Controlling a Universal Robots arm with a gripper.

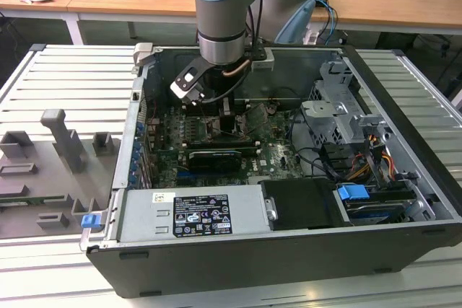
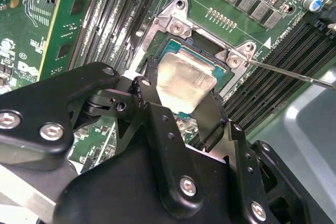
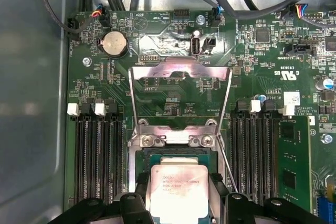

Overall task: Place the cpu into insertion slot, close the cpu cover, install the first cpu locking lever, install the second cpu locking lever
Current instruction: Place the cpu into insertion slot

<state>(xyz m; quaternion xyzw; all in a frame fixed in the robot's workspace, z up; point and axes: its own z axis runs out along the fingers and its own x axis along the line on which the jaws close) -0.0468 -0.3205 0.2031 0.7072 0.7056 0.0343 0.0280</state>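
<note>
The pale square cpu (image 3: 178,188) is pinched by the black end effector (image 3: 180,199) at the silver-rimmed insertion slot (image 3: 173,156); a skewed release could damage contacts.

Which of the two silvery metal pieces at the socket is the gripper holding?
The cpu, the solid pale square clamped in the gripper; the cpu cover is the windowed frame, swung open and untouched.

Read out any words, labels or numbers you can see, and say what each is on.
On the white label of the grey metal power-supply box: print too small to read.
On the pale silver square cpu: faint markings, not legible.
On the green circuit board: white lettering, too small to read.
</note>
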